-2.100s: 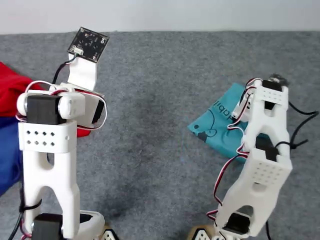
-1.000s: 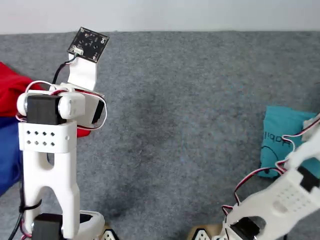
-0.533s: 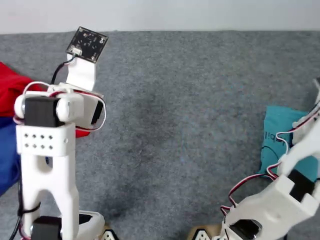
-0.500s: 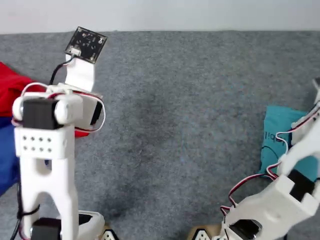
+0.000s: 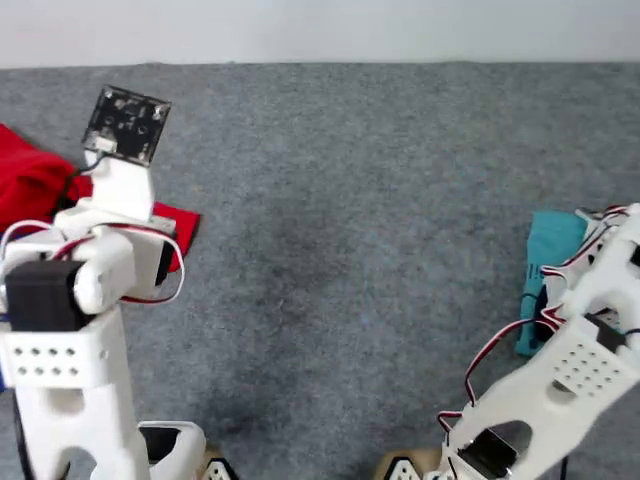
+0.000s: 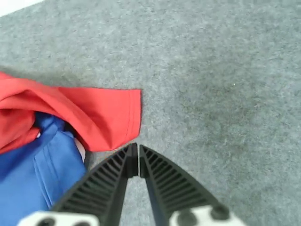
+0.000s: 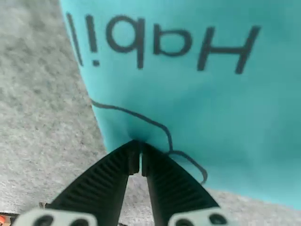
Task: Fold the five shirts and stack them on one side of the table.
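- Right gripper (image 7: pixel 136 147): jaws pressed together, pinching a puckered edge of the teal shirt (image 7: pixel 188 94).
- Left gripper (image 6: pixel 138 151): jaws closed with nothing between them, hanging over bare table (image 5: pixel 350 200).
- The teal shirt lies at the table's right edge, folded, with its long side running far-to-near.
- Three shirts can be counted: one teal, one red (image 6: pixel 94 113) and one blue (image 6: pixel 33 174), the last two heaped at the table's left edge.

Rough matt felt on the desk (image 5: pixel 380 200); soft matt cloth in teal shirt (image 7: pixel 188 94), red shirt (image 6: pixel 94 113), blue shirt (image 6: pixel 28 179); ribbed black plastic on left claw (image 6: pixel 138 155), right claw (image 7: pixel 139 150).
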You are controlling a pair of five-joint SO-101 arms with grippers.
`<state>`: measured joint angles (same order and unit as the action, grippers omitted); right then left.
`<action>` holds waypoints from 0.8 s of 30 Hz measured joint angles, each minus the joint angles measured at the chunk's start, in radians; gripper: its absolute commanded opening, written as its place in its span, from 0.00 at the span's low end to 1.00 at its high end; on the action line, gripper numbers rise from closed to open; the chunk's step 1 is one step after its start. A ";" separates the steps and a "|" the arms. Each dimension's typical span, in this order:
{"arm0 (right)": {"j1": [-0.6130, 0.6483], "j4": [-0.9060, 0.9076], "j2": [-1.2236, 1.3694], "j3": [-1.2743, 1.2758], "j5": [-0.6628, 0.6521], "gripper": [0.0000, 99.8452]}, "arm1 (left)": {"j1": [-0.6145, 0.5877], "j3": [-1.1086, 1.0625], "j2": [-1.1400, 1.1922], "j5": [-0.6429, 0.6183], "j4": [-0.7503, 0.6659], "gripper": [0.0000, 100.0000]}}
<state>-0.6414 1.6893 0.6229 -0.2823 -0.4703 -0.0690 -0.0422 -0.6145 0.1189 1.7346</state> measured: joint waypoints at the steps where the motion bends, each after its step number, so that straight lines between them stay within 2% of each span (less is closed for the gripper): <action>1: 0.000 0.008 -0.009 -0.003 0.000 0.01 | -0.006 -0.005 -0.009 0.000 0.000 0.02; 9: 0.015 0.061 -0.302 -0.005 0.003 0.01 | -0.152 -0.040 -0.026 0.002 0.000 0.02; 12: 0.029 0.061 -0.430 0.025 0.003 0.01 | -0.238 -0.069 -0.026 0.069 -0.003 0.03; 18: 0.098 0.061 -0.687 0.216 0.003 0.01 | -0.427 -0.218 -0.026 0.229 -0.166 0.17; 24: 0.192 0.061 -0.919 0.465 0.003 0.01 | -0.451 -0.388 -0.015 0.359 -0.319 0.18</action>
<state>-0.4496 1.7507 -0.2961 0.1826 -0.4672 -0.5201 -0.4304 -0.6299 0.4780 1.4154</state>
